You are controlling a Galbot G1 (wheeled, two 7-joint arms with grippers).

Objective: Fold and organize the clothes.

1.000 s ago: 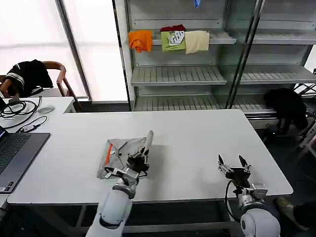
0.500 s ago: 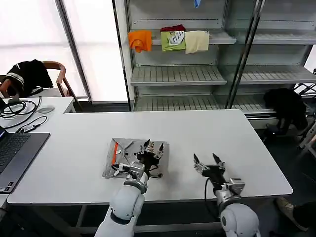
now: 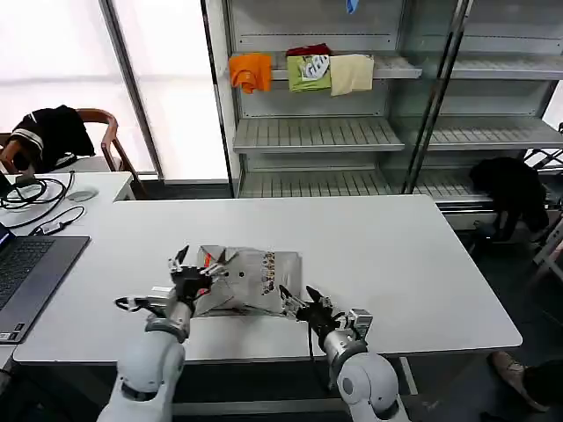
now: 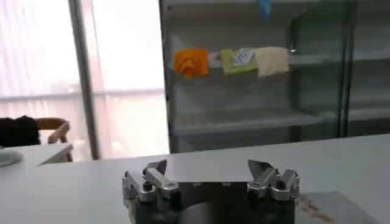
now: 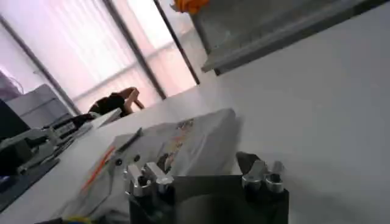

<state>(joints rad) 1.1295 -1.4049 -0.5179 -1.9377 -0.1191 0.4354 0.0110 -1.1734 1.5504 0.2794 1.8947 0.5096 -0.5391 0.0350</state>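
The clothes (image 3: 251, 280) lie as a folded light grey pile on the white table (image 3: 396, 246), near its front edge. An orange-red stripe (image 3: 206, 260) shows at the pile's left end and a small multicolour print (image 3: 267, 263) on its right half. My left gripper (image 3: 195, 264) stands open at the pile's left edge with nothing between its fingers. In the left wrist view, the left gripper (image 4: 207, 165) faces the shelves, with a corner of the clothes (image 4: 332, 207) beside it. My right gripper (image 3: 301, 299) is open at the near right corner. In the right wrist view, the right gripper (image 5: 194, 167) has the clothes (image 5: 183, 140) just ahead of it.
A laptop (image 3: 26, 272) and cables (image 3: 35, 198) sit at the table's left. Behind stands a shelf rack (image 3: 317, 132) with orange, green and cream garments (image 3: 303, 72). A chair with a black garment (image 3: 53, 132) is far left, and another black garment (image 3: 510, 189) is far right.
The raised flap now lies flat on the pile. My left gripper moved from over the pile to its left edge. My right gripper travelled left to the pile's near right corner.
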